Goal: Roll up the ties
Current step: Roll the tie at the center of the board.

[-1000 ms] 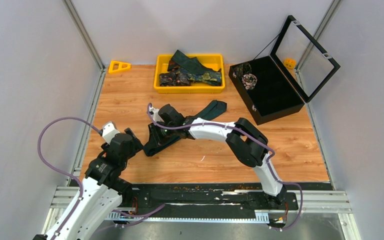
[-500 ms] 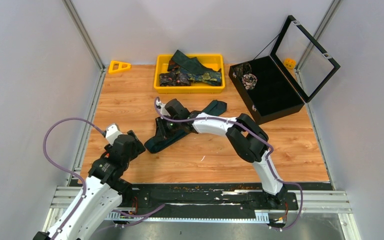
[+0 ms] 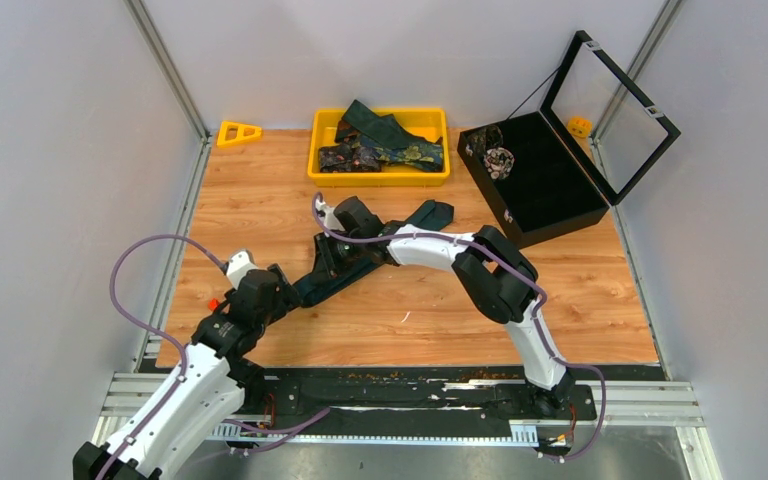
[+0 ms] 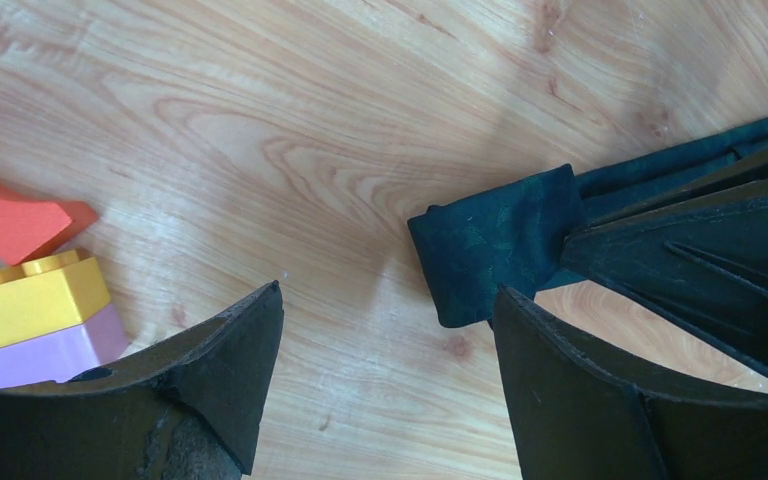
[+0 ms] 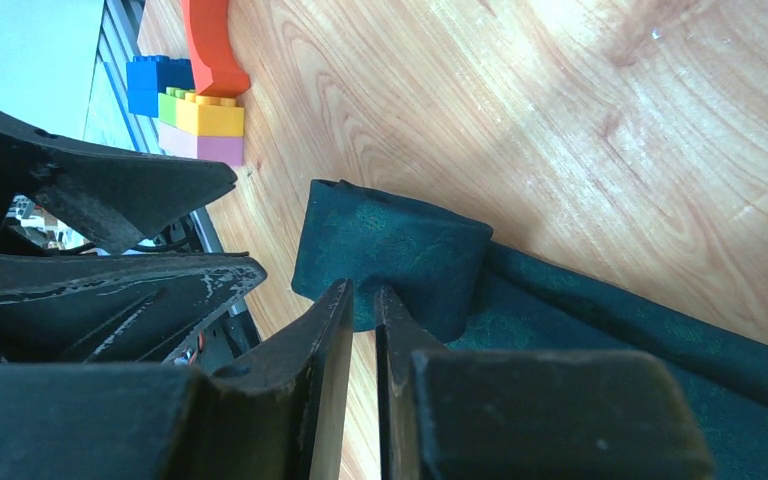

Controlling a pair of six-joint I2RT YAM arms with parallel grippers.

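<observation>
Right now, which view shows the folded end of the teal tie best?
Right wrist: the folded end of the teal tie is close, its layers plain, the right gripper pinching it. Left wrist shows it flat-on; top external, a small dark strip.

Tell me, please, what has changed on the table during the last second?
The left gripper moved right, up to the folded end of the teal tie. Its fingers are open and hold nothing. The right gripper, shut on the tie, shifted slightly away from the arm bases, dragging the tie along. The yellow tray, the ties in it and the black case stayed put.
</observation>
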